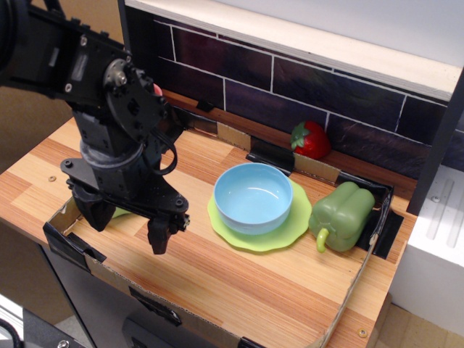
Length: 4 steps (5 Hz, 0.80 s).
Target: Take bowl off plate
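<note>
The light-blue bowl sits upright on the lime-green plate with the scalloped rim, in the middle of the wooden counter. My black gripper hangs over the counter's front left, well to the left of the bowl and apart from it. Its two fingers point down and stand wide apart with nothing between them. It is open and empty.
A green bell pepper lies just right of the plate. A red strawberry rests by the dark tiled back wall. A yellow-green thing peeks out behind the gripper. A low cardboard rim edges the counter.
</note>
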### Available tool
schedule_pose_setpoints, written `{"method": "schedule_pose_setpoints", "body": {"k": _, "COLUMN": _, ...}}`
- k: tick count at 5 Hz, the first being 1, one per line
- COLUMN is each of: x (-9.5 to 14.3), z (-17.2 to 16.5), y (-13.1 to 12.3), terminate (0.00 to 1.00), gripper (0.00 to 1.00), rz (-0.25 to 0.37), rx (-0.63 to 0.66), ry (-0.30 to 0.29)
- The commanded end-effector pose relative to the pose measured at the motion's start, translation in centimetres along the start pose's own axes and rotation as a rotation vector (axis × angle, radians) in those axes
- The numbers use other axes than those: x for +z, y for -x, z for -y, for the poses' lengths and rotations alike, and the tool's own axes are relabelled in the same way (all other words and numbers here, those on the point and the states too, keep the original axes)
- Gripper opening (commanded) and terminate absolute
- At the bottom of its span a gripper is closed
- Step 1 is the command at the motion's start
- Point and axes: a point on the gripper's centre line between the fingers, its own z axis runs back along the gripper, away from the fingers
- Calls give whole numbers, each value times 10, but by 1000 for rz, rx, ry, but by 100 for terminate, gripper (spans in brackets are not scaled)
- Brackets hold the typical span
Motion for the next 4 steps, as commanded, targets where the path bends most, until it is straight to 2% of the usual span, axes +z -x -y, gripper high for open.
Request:
{"method": "schedule_pose_setpoints", "body": {"k": 1, "x": 14, "z": 4, "y": -56, "terminate": 0, "gripper": 100, "rz": -26, "rx": -16, "ry": 15}}
{"method": "schedule_pose_setpoints", "body": {"k": 2, "x": 13, "z": 9, "y": -76, "terminate": 0, "gripper": 100, "rz": 58, "rx": -23, "ry": 14}}
{"method": "schedule_pose_setpoints", "body": {"k": 3, "x": 11, "z": 18, "y": -87, "terminate": 0, "gripper": 100, "rz": 63, "rx": -20, "ry": 69}}
{"method": "schedule_pose_setpoints", "body": {"k": 4, "x": -1, "z": 34, "y": -88, "terminate": 0, "gripper": 100, "rz": 48, "rx": -39, "ry": 96}}
